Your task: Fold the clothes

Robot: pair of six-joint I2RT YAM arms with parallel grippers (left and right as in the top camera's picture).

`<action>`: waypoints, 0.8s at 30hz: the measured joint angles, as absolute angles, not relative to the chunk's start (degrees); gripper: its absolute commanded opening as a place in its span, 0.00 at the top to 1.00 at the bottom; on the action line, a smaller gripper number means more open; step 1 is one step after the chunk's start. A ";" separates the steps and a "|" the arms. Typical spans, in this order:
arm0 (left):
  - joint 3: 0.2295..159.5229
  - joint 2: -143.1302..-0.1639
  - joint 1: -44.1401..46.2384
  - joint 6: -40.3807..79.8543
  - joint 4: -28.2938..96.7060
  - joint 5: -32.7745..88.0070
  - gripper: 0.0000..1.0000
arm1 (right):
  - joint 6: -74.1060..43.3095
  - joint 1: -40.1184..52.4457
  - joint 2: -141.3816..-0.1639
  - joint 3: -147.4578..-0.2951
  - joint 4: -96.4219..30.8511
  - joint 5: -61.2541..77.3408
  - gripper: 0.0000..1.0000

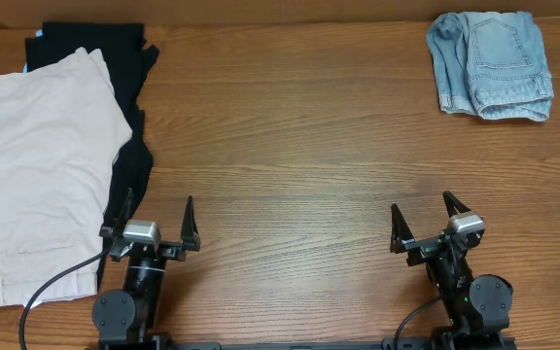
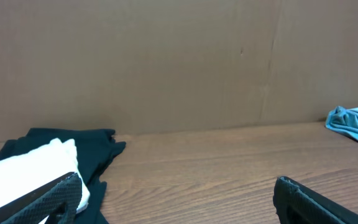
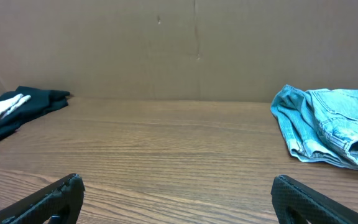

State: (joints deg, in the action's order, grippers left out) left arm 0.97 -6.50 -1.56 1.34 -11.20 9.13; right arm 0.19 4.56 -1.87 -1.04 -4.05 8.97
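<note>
Denim shorts (image 1: 494, 63) lie crumpled, well apart from left fingers (image 1: 191, 224) and right fingers (image 1: 398, 231), both wide and empty; likely soft, weighty, so grip an outer edge.

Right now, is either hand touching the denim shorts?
No: overhead, the denim shorts lie at the far right corner, well apart from the left hand and right hand, both open at the near edge.
</note>
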 measured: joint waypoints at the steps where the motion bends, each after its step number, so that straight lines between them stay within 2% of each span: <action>1: 0.97 -6.00 -1.56 1.34 -10.66 9.08 0.00 | 0.19 4.56 -1.87 -1.04 -4.03 8.95 0.00; 12: 0.58 -0.91 -1.56 1.34 3.66 7.11 0.00 | 0.19 4.56 -1.87 -1.04 -4.03 8.97 0.00; 24: 0.51 -0.86 -1.56 1.34 3.86 6.57 0.00 | 0.16 4.54 -1.87 -1.04 -4.03 8.97 0.00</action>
State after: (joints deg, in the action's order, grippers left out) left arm 0.51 -0.86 -1.56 1.34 3.86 6.57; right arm 0.16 4.54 -1.87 -1.04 -4.03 8.97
